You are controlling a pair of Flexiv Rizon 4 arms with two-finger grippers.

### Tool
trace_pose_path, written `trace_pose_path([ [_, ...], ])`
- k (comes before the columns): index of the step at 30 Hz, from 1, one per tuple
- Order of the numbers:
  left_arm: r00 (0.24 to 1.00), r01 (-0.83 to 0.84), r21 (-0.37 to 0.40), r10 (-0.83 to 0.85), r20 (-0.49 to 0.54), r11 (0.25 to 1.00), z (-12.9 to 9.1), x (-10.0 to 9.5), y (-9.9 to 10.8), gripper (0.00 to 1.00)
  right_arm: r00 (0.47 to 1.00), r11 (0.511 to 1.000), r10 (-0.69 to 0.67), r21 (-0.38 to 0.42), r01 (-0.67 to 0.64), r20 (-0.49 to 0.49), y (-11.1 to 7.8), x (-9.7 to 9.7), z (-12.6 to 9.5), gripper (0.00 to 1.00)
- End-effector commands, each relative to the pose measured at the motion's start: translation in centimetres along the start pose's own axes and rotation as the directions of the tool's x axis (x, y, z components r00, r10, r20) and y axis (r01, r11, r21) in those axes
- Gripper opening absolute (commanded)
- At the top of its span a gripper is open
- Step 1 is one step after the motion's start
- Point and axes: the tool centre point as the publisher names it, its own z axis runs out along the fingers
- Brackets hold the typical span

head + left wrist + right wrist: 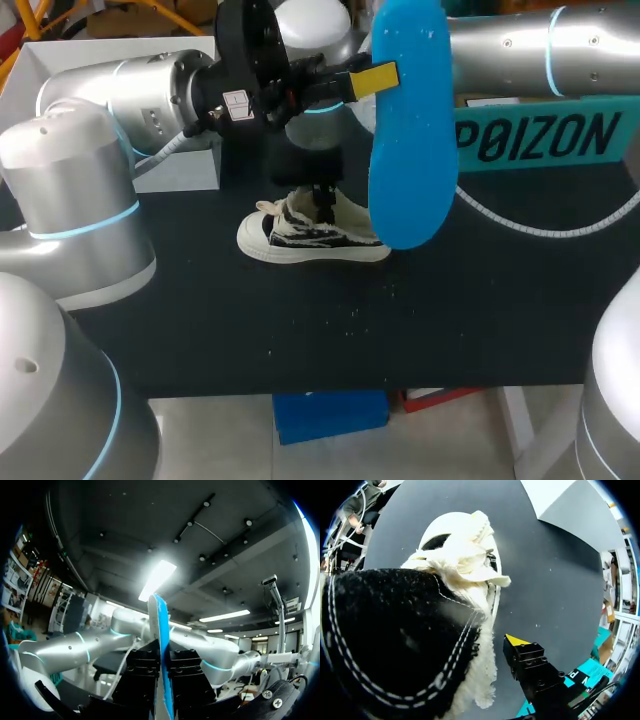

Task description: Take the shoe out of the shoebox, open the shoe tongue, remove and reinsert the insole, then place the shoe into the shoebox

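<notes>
Our left hand (378, 78) is clamped on the blue insole (410, 150), upright in the air — the shoe (300, 238) lies below it on the tabletop (450, 320), toe to our left; our right hand (325, 205) sits at its collar, and we cannot tell its grip

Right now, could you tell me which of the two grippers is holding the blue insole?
The left gripper: it is shut on the blue insole, raised above the table, whereas the right gripper is down at the shoe.
</notes>
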Motion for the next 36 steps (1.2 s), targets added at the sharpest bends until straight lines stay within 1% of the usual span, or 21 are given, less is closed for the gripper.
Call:
trace_pose_path([
  [1,1.0,-0.002,0.001,0.002,0.001,1.0,0.1,0.0,0.1,0.0,1.0,0.998,-0.014,-0.06,0.012,-0.018,0.1,0.0,0.8,0.0],
  [22,1.0,-0.002,0.001,0.002,0.001,1.0,0.1,0.0,0.1,0.0,1.0,0.998,-0.014,-0.06,0.012,-0.018,0.1,0.0,0.8,0.0],
  [23,1.0,-0.002,0.001,0.002,0.001,1.0,0.1,0.0,0.1,0.0,1.0,0.998,0.025,-0.061,-0.025,0.0,0.0,0.0,0.6,0.0],
  [24,1.0,-0.002,0.001,0.002,0.001,1.0,0.1,0.0,0.1,0.0,0.996,0.993,0.088,-0.078,-0.086,0.024,-0.2,-0.1,-0.7,0.0],
  [25,1.0,-0.002,0.001,0.002,0.001,1.0,0.1,0.0,0.1,0.0,0.99,0.987,0.134,-0.096,-0.13,0.035,-0.4,-0.2,-1.4,0.0],
  [27,1.0,-0.002,0.001,0.002,0.001,1.0,0.1,0.0,0.1,0.0,0.964,0.955,0.264,-0.144,-0.258,0.027,-1.4,-0.6,-4.0,0.0],
  [29,1.0,-0.002,0.001,0.002,0.001,1.0,0.1,0.0,0.1,0.0,0.93,0.918,0.367,-0.173,-0.357,0.027,-3.0,-0.6,-6.3,0.0],
  [30,1.0,-0.002,0.001,0.002,0.001,1.0,0.1,0.0,0.1,0.0,0.894,0.882,0.447,-0.178,-0.436,0.024,-4.2,-0.7,-7.7,0.0],
  [32,1.0,-0.002,0.001,0.002,0.001,1.0,0.1,0.0,0.1,0.0,0.827,0.82,0.561,-0.162,-0.549,0.034,-5.7,-0.9,-9.1,0.0],
  [34,1.0,-0.002,0.001,0.002,0.001,1.0,0.1,0.0,0.1,0.0,0.737,0.734,0.675,-0.136,-0.666,0.035,-6.8,-1.0,-10.2,0.0],
  [35,1.0,-0.002,0.001,0.002,0.001,1.0,0.1,0.0,0.1,0.0,0.703,0.701,0.71,-0.123,-0.702,0.041,-7.1,-1.0,-10.4,0.0],
  [36,1.0,-0.002,0.001,0.002,0.001,1.0,0.1,0.0,0.1,0.0,0.636,0.636,0.771,-0.118,-0.763,0.045,-7.6,-1.2,-10.9,0.0],
])
